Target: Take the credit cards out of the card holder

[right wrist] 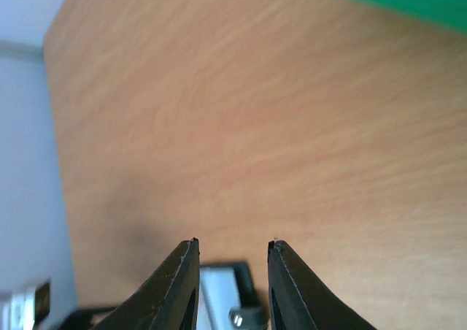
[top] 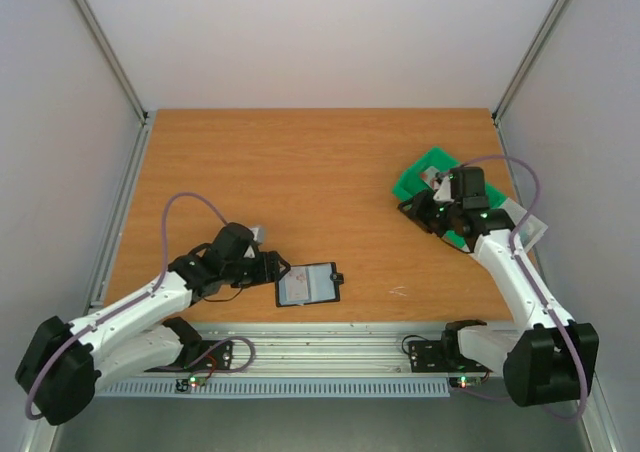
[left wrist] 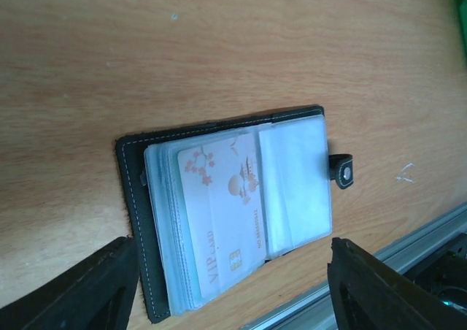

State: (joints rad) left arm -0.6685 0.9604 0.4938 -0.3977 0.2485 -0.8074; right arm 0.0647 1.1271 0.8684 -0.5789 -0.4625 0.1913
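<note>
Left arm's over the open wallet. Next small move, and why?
Probably lower the left gripper onto the near edge of the top credit card: the card holder lies open flat, the card is tucked inside, and the jaws stand open above it, touching nothing.

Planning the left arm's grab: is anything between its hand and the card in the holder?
No separate object. The left hand, open, faces the card holder; only its clear sleeve appears to cover the card.

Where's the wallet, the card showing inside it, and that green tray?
card holder [left wrist: 135,198]: left wrist view, on its black stitched left edge.
credit card [left wrist: 219,220]: left wrist view, middle of its pale face.
green tray [top: 415,177]: top view, on its bare far-left part.
</note>
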